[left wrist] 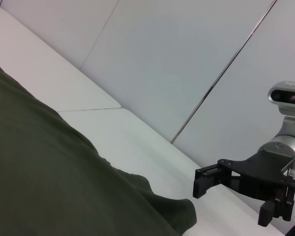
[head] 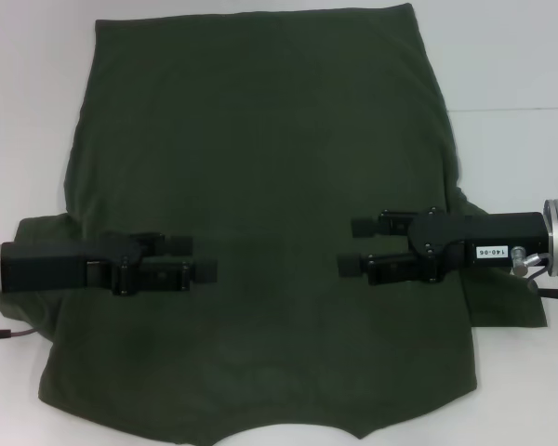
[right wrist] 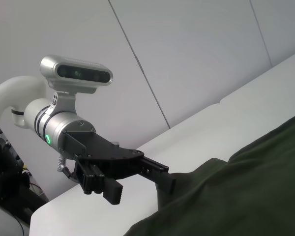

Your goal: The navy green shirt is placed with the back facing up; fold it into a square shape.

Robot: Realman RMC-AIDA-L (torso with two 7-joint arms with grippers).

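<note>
The navy green shirt lies spread flat on the white table, plain back up. Its neckline is at the near edge and its hem at the far side, with a sleeve out to each side. My left gripper hovers over the shirt's left half, pointing inward, open and holding nothing. My right gripper hovers over the right half, facing the left one, open and empty too. The left wrist view shows the shirt and the right gripper farther off. In the right wrist view are the shirt and the left gripper.
Bare white tabletop surrounds the shirt on the left, right and far sides. A seam line crosses the table at the far right. Grey wall panels stand behind the table in the wrist views.
</note>
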